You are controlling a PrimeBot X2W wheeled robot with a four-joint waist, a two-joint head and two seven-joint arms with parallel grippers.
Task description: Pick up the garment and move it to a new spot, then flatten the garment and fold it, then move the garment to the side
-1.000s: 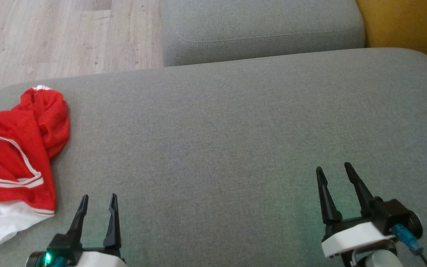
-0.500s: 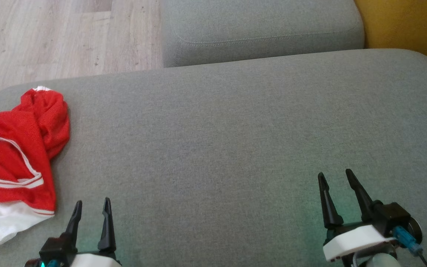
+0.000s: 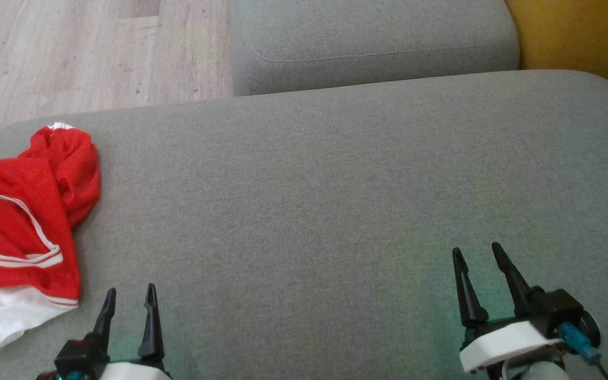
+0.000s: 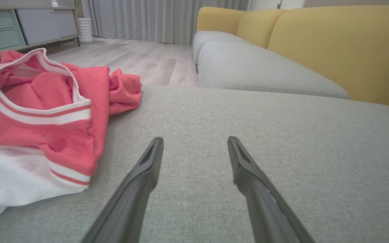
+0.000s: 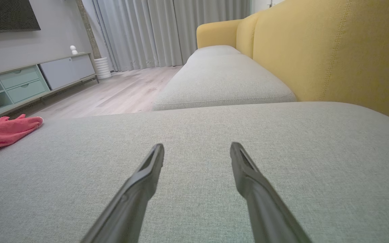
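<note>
We start with the broad grey seat cushion (image 3: 346,174), which spans most of the head view and carries everything that matters. Beyond its far edge sit a second grey cushion (image 3: 372,47), a strip of yellow backrest (image 3: 578,37) past the far right corner, and pale wooden floor (image 3: 72,53) off the far left. The wide middle of the seat cushion lies bare, and we judge this to be the room meant for spreading and folding. The garment (image 3: 24,211), red mesh with striped trim and a white panel, lies crumpled against the cushion's left edge, toward the far left corner. It is bunched on itself with an opening gaping upward, and part of it may hang over that edge, though the frame cuts it off and we cannot be sure. Nothing holds it, so we read the first pick as not yet made. The left gripper (image 3: 131,288) sits low over the near edge, just beside the garment's white hem, fingers parted and empty. As the arm nearest the cloth, it seems set up for that pick. The right gripper (image 3: 476,248) is well apart, toward the near right corner, likewise spread wide with nothing between its fingers. It is probably parked clear until flattening calls for a second hold.
</note>
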